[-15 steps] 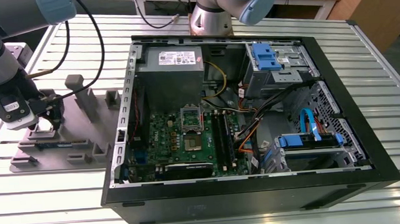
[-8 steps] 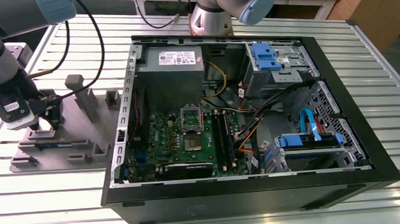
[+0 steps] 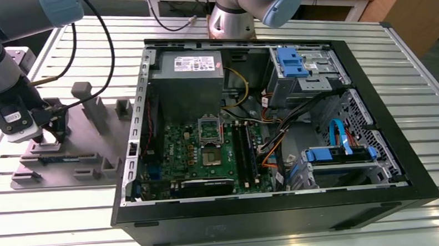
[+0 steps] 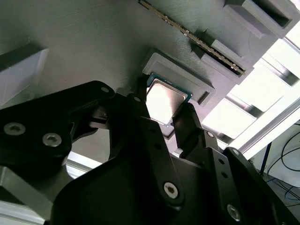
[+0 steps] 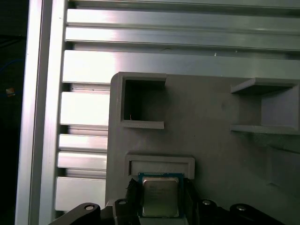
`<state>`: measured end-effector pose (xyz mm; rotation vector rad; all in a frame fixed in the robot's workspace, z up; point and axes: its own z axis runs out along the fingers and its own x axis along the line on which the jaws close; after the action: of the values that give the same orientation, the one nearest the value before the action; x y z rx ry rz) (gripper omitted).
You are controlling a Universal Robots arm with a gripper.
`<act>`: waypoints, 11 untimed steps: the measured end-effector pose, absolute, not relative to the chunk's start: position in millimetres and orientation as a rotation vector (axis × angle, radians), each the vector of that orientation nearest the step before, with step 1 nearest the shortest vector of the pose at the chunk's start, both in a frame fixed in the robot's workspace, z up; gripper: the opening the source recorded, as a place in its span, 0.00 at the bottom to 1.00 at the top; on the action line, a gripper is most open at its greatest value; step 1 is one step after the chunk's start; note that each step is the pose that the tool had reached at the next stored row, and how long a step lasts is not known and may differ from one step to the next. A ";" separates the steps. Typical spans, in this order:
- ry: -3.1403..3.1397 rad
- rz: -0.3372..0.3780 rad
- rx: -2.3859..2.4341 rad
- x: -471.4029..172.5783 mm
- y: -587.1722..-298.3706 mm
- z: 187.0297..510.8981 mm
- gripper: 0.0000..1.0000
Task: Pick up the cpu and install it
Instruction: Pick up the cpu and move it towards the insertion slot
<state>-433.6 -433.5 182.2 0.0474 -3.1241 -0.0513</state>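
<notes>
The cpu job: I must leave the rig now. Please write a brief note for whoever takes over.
The gripper is low over the grey plastic fixture on the slatted metal table, straddling the cpu, a small flat square chip with pale silver top. Whether it grips, I cannot tell.
The cpu lies in its seat on the fixture, in both wrist views.
Done: gripper set at the cpu.
Left: cpu not yet lifted, not yet on the green board in the open black computer case.
</notes>
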 end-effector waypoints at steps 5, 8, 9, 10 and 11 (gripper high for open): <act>-3.124 -0.051 0.047 -433.6 -433.5 182.1 0.48; -3.124 -0.051 0.047 -433.6 -433.5 182.1 0.55; -3.124 -0.051 0.047 -433.6 -433.5 182.1 0.55; -3.124 -0.051 0.047 -433.6 -433.5 182.1 0.55; -3.124 -0.051 0.047 -433.6 -433.5 182.1 0.55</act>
<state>-433.6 -433.5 182.1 0.0475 -3.1242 -0.0514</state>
